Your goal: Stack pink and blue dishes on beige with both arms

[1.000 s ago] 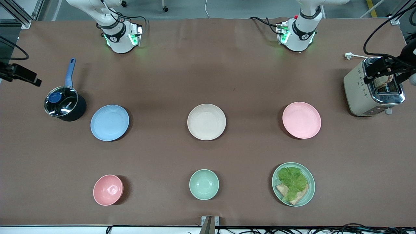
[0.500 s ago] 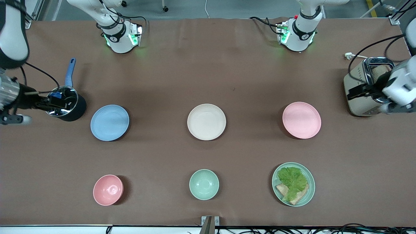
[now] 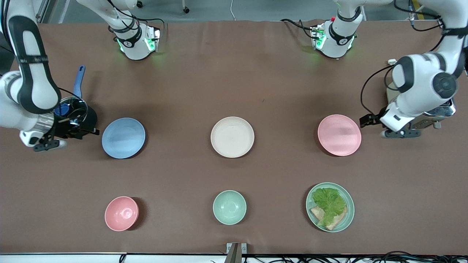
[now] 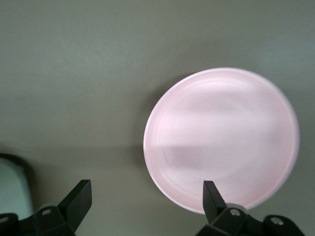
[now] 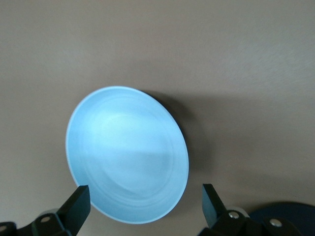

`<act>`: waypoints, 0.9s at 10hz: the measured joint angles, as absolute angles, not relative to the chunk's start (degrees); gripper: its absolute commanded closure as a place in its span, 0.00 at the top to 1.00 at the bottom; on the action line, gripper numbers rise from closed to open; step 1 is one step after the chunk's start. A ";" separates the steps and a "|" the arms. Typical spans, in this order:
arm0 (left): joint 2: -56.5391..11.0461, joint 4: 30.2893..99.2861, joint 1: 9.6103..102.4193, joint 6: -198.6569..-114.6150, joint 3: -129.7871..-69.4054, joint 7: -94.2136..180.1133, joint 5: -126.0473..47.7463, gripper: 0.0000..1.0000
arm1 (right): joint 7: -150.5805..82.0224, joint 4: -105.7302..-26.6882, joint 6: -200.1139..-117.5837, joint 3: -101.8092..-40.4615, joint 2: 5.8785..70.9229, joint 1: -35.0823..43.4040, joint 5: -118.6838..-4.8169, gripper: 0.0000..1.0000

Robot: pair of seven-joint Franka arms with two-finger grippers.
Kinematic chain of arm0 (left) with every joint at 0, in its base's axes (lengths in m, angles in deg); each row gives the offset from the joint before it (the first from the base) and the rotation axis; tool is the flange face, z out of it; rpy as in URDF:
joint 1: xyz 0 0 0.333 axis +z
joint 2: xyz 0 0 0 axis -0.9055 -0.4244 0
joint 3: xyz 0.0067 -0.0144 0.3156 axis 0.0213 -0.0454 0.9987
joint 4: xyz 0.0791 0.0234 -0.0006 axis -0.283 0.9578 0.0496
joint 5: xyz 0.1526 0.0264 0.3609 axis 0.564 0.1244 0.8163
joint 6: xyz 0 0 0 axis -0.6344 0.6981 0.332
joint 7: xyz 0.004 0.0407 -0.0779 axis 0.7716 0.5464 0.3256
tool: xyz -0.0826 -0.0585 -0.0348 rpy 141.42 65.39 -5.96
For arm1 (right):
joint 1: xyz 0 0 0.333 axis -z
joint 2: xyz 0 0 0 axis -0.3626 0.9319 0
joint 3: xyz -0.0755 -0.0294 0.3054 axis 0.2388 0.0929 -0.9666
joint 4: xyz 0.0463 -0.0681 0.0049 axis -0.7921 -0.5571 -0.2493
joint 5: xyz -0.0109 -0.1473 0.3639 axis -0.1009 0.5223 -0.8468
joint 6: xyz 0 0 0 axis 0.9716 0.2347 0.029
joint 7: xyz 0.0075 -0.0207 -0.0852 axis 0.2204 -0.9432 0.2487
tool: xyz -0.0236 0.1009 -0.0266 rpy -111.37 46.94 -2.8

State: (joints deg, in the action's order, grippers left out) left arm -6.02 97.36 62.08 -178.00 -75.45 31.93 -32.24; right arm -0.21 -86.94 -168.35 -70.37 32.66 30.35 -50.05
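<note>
1. I am taking the beige plate [image 3: 232, 137] as my landmark: it is lying alone at the middle of the table [image 3: 234, 73], bare and ready to receive the other two.
2. The blue plate [image 3: 123, 137] is sitting flat on the table toward the right arm's end from the beige plate, well apart from it, with nothing on it.
3. The pink plate [image 3: 339, 134] is sitting flat toward the left arm's end from the beige plate, equally well apart, so each arm is getting the dish on its own end.
4. I am lowering my right gripper [image 3: 89, 130] toward the blue plate's rim, on the edge turned away from the beige plate, fingers [image 5: 78, 204] spread wide and empty, so they can straddle the rim.
5. I am lowering my left gripper [image 3: 365, 119] likewise toward the pink plate's outer rim, fingers [image 4: 81, 196] parted and gripping nothing.
6. The saucepan [image 3: 75, 117] is crowding my right gripper, and the toaster [image 3: 420, 113] my left; I judge both approaches need care.
7. Neither dish is lifted yet; stacking has not begun.
</note>
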 measured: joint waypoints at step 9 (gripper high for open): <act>-18.56 96.95 62.84 -191.84 -77.37 31.02 -39.50 0.02 | 5.84 -89.62 -174.66 -70.48 40.46 31.59 -57.95 0.39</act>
State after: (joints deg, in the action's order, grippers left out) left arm -18.56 96.95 62.84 -191.84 -77.37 31.02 -39.50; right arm 5.84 -89.62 -174.66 -70.48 40.46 31.59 -57.95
